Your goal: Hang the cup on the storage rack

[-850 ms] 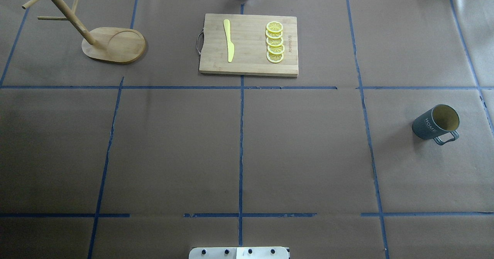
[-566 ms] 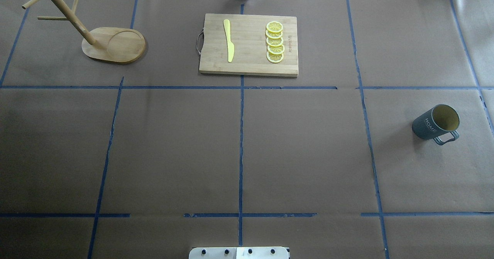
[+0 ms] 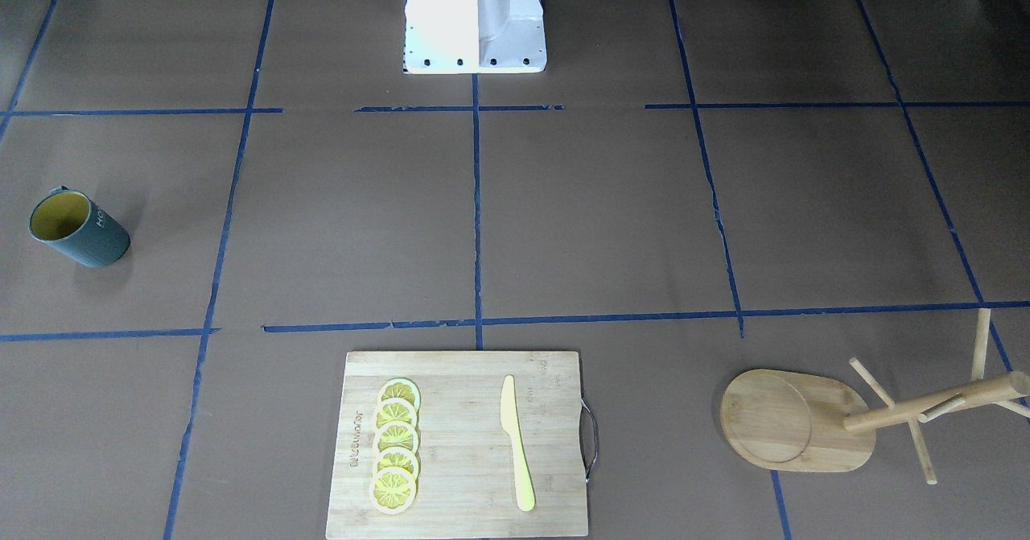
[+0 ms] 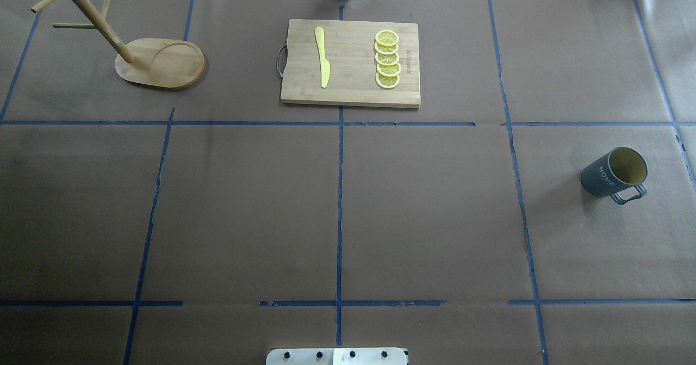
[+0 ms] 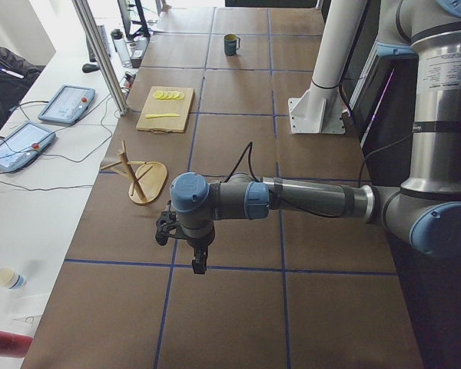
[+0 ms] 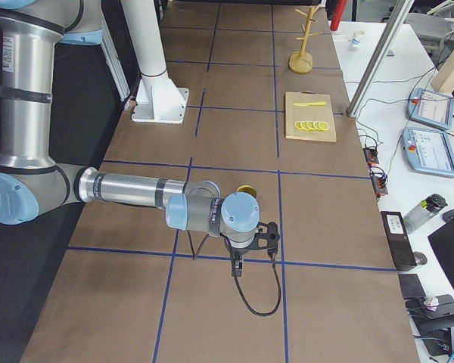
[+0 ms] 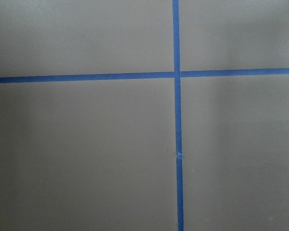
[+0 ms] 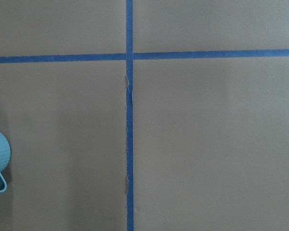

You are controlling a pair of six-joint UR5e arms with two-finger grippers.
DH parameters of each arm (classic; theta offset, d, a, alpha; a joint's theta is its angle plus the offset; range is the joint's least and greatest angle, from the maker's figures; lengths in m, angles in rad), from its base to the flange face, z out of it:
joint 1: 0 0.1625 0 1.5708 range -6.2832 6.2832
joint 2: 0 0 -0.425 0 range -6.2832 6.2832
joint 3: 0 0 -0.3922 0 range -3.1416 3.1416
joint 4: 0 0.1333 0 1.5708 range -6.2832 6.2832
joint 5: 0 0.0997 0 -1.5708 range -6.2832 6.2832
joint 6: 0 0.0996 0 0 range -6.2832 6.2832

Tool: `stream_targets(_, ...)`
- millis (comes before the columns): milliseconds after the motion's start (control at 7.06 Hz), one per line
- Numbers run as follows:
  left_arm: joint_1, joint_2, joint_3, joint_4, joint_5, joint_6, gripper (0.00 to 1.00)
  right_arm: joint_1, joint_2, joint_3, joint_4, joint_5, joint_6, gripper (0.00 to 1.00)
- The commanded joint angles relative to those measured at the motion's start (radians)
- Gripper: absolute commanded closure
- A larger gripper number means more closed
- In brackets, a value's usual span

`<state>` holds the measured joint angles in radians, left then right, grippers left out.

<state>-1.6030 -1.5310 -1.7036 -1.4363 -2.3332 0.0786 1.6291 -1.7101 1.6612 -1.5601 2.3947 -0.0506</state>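
The cup (image 4: 614,173) stands upright at the right of the worktop (image 4: 337,218), well apart from the rack (image 4: 157,63) at far left. Left tool (image 5: 170,228) and right tool (image 6: 268,236): empty; whether open or closed cannot be determined.

One cup (image 4: 599,180), one rack (image 4: 163,74), one board (image 4: 353,85) — on it one knife (image 4: 323,57) and five lemon slices (image 4: 387,60) (the slices at 3 o'clock).
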Motion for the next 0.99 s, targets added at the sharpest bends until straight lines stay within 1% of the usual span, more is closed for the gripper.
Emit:
stream_targets(0, 0.0, 0.0, -0.001, -0.001, 0.002, 0.001, 0.0, 0.0, 0.001, 0.002, 0.0, 0.0, 0.0, 0.0)
stream_targets(425, 0.0, 0.0, -0.001, -0.003, 0.002, 0.003, 0.0, 0.0, 0.003, 0.009, 0.002, -0.003, -0.002, 0.0)
stream_targets(566, 0.0, 0.0, -0.002, -0.003, 0.002, 0.004, 0.0, 0.0, 0.015, 0.025, 0.002, 0.0, 0.001, 0.0)
stream_targets(850, 0.0, 0.0, -0.008, -0.001, 0.002, 0.004, 0.0, -0.002, 0.035, 0.026, 0.0, -0.008, 0.0, 0.0)
